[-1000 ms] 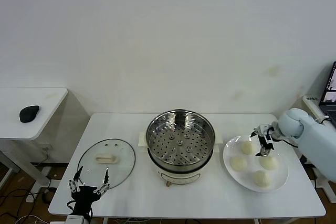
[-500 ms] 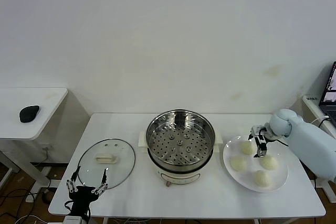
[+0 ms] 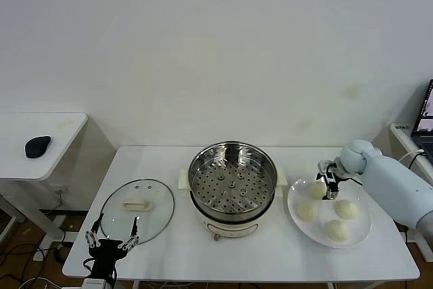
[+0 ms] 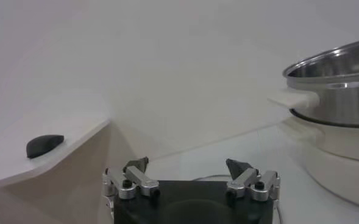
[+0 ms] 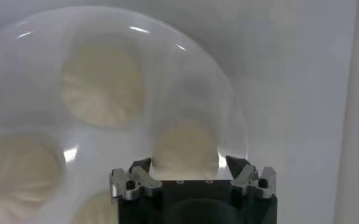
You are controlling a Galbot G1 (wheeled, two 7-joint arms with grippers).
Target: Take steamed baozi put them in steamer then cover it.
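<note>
Four cream-white baozi lie on a white plate [image 3: 358, 231] at the table's right: one at the far left [image 3: 316, 191], one at the near left [image 3: 307, 211], one on the right [image 3: 346, 208], one nearest me [image 3: 337, 229]. My right gripper [image 3: 327, 185] is open and just starting to close around the far-left baozi, which shows between its jaws in the right wrist view [image 5: 185, 149]. The steamer [image 3: 232, 187] stands mid-table, its perforated tray bare. The glass cover [image 3: 137, 209] with its cream handle lies flat on the left. My left gripper [image 3: 112, 242] is open and parked at the table's front-left corner.
A side table [image 3: 40, 143] with a black mouse [image 3: 37, 145] stands to the left. A laptop edge [image 3: 426, 116] shows at the far right. The steamer's rim and handle show in the left wrist view [image 4: 331, 85].
My right gripper has moved left and away from me across the plate, from between the baozi down to the far-left one. The left arm has not moved.
</note>
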